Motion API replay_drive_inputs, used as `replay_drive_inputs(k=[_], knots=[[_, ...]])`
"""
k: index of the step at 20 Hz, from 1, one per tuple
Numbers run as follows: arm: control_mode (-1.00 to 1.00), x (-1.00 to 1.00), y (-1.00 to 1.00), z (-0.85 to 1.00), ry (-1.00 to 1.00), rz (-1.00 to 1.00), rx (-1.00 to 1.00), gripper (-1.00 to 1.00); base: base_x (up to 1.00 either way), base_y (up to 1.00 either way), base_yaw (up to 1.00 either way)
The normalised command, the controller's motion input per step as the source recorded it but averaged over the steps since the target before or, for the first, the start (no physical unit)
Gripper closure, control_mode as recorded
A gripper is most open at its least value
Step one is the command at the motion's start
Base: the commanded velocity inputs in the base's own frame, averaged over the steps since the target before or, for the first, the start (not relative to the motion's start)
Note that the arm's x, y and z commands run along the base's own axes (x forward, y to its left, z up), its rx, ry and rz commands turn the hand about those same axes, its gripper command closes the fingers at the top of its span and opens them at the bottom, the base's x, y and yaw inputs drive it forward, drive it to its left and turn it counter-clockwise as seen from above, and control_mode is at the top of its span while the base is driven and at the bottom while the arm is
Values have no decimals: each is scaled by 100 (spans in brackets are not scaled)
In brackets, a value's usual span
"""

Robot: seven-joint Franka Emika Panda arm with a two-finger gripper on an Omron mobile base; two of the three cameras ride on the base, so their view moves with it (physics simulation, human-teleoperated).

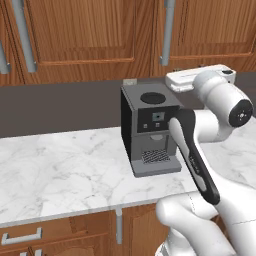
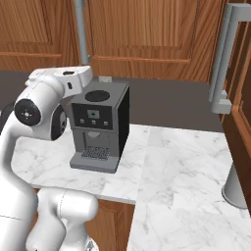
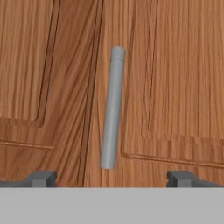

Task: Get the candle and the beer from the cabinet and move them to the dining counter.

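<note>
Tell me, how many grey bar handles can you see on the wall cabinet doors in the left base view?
3: one at the left edge, partly cut off, one beside it, and one above the coffee machine. More may lie outside the frame.

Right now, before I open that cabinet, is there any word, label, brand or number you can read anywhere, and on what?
None can be read.
Coffee machine: its small front display carries marks too small and blurred to read.
Cabinet doors and grey bar handle: plain, no lettering.
Marble worktop: veining only, no text.
</note>
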Motion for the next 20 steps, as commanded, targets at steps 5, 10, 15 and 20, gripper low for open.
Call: replay_drive_inputs(k=[5, 10, 15, 20], knots=[[-100, 20, 0, 11, -1, 3, 0, -100, 0, 0, 0], [-100, 29, 0, 8, -5, 2, 0, -100, 0, 0, 0], [-100, 35, 0, 10, -9, 0, 0, -100, 0, 0, 0], [-100, 40, 0, 8, -9, 0, 0, -100, 0, 0, 0]])
